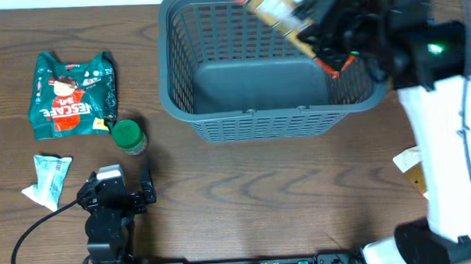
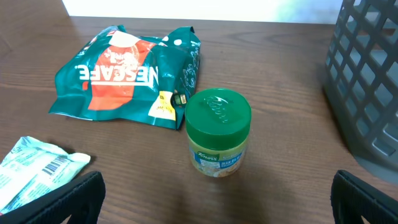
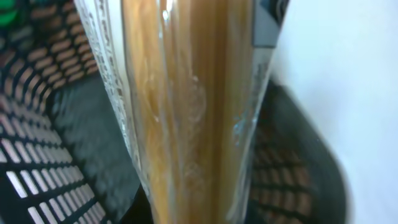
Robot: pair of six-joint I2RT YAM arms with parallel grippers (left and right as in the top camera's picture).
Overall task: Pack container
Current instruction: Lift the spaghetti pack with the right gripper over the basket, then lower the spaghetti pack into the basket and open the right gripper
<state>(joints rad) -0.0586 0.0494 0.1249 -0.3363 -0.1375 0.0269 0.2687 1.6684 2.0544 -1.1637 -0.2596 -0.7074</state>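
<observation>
Right end effector (image 1: 324, 37) w/ packet (image 1: 274, 7) over dark grey lattice basket (image 1: 259, 127)

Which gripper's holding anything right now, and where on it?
Right gripper clamps a clear plastic packet of brown noodle strands, apparently near its middle, above the dark grey slotted basket. Left gripper holds nothing.

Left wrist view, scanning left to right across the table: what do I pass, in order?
small white-green packet → green Nescafe bag → green-lidded Knorr jar → grey basket
</observation>
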